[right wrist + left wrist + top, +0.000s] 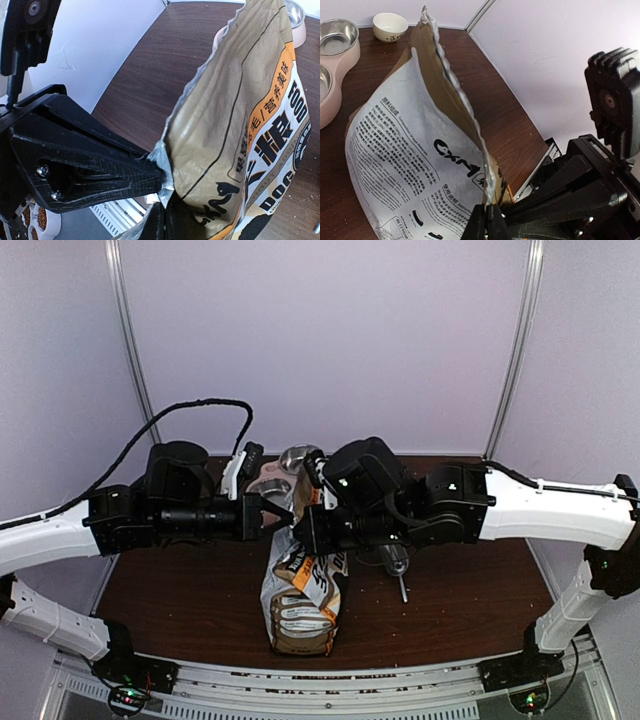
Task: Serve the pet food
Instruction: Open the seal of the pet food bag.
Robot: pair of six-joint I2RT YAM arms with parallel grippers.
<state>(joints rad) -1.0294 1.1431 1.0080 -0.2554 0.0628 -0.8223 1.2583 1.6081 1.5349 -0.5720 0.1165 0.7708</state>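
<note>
The pet food bag stands upright at the table's middle, white with black text on one side, kraft brown with an orange band on the other. Its top is pinched together, so the kibble is hidden inside. My left gripper is shut on the bag's silver-lined top edge. My right gripper is shut on the same top edge from the other side. The two grippers meet tip to tip above the bag.
The pink double-bowl feeder with metal bowls stands behind the bag, and also shows in the top view. A small white bowl sits at the table's far edge. The metal scoop lies right of the bag. White walls enclose the table.
</note>
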